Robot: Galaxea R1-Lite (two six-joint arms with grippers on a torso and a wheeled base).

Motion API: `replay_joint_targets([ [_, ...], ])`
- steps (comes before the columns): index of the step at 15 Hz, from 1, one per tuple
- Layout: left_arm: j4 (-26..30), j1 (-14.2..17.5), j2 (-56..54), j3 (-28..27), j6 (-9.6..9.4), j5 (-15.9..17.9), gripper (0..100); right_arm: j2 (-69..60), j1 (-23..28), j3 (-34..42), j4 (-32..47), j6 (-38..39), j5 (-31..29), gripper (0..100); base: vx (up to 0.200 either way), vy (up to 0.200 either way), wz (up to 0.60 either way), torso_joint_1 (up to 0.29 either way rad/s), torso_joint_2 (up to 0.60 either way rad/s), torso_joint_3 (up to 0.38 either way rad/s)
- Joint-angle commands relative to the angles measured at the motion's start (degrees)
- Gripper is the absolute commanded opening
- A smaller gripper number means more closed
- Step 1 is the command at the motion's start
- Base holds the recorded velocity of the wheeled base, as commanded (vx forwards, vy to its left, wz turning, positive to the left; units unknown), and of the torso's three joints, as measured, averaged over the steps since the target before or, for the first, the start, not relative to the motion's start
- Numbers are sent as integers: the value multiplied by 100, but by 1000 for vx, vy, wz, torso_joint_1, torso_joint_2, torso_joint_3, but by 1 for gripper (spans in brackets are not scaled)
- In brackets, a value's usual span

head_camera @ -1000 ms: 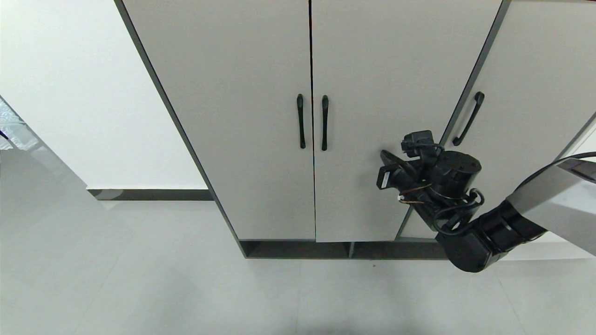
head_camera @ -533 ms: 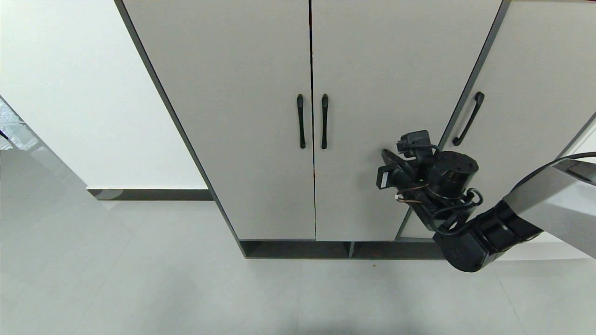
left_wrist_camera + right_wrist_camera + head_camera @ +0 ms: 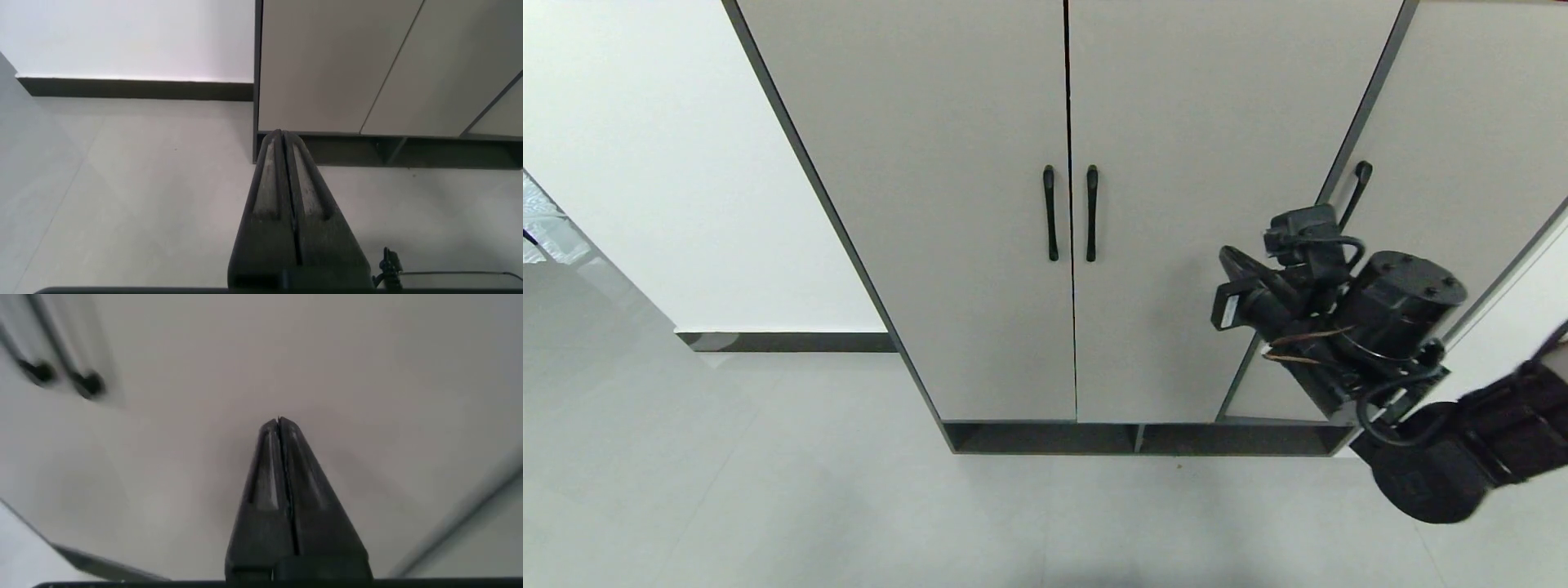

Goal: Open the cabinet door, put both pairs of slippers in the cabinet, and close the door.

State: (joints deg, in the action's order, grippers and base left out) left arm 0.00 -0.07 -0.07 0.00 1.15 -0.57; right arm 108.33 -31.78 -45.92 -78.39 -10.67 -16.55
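Over on the left, the left claw (image 3: 282, 140) hangs low above the floor (image 3: 768, 490), its two fingers pressed together with nothing between them, aimed at the cabinet's bottom corner. Across to the cabinet: the left door (image 3: 947, 204) is shut and the right door (image 3: 1176, 163) is shut, with only a thin dark seam between them. The left handle (image 3: 1050, 214) and the right handle (image 3: 1092, 214) stand upright on either side of that seam, and nothing is on either one.

Further right, the right claw (image 3: 279, 426) is up in front of the right door's outer edge, lower than the handles and well off to their right. Its fingers are together too, empty, nose pointed at the plain panel; I cannot tell whether the tip touches it. Beyond it stands a third door (image 3: 1462, 147) with its own handle (image 3: 1356, 184), also shut.

So by my reading this is the last step, closing the door, and it is done. The next move calls for that claw to keep drawing back to the right, leaving the doors shut. The slippers are already dealt with.
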Motion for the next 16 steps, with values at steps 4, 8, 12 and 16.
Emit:
replay_joint_targets([
  [4,0,-1,7,0,0,-4,0,-4856,1649,4592,517,-208,-507,0,0,0,0,0,0,0],
  [8,0,-1,7,0,0,-4,0,-9163,2563,4109,6028,65,-735,0,0,0,0,0,0,0],
  [12,0,-1,7,0,0,-4,0,-10279,2449,4443,7557,689,654,0,0,0,0,0,0,0],
  [16,0,-1,7,0,-9,-4,0,-10279,2449,4592,7821,1190,1471,0,0,0,0,0,0,0],
])
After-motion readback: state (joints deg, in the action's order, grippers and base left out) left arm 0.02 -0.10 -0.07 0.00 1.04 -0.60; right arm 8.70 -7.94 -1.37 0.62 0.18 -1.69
